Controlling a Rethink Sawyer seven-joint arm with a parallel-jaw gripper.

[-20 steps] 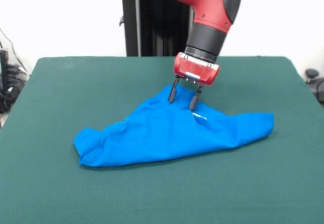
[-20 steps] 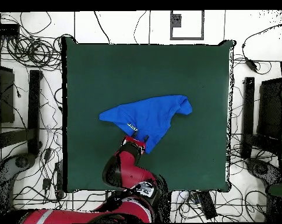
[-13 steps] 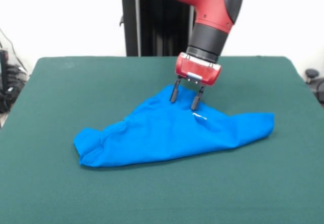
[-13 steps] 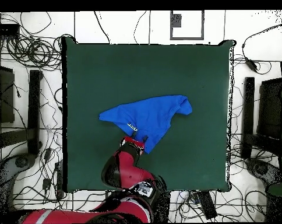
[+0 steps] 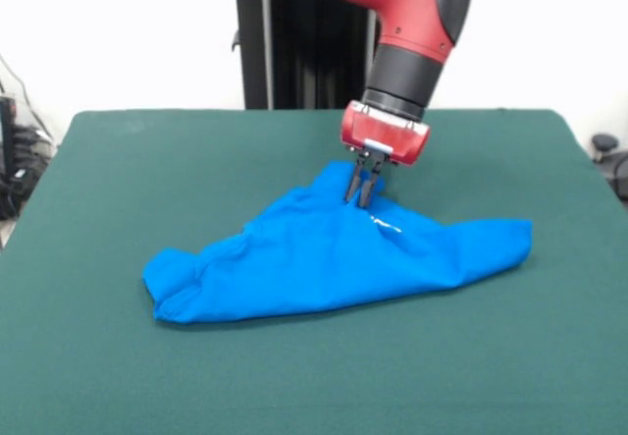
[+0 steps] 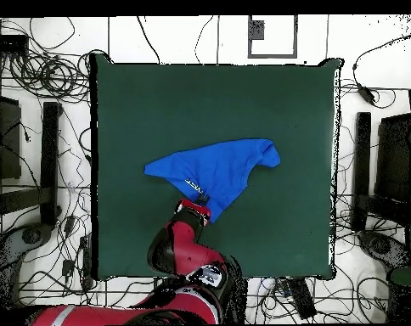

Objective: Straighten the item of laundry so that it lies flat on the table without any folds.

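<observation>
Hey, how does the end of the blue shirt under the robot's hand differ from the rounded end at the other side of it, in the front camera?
The T-shirt peaks where the hand has shut on a pinch of it; its rounded end lies low on the table. The pinched part is narrow and pulled to a point; the rounded end is wider and bunched with soft folds. The pinched part sits farther back, the rounded end nearer the camera. Both are plain blue, neither flat.

We see the gripper (image 5: 358, 195) pinched together on a raised peak of the bright blue T-shirt (image 5: 324, 258), which lies crumpled in a rough triangle on the dark green table (image 5: 147, 160), a small white mark near the fingers
</observation>
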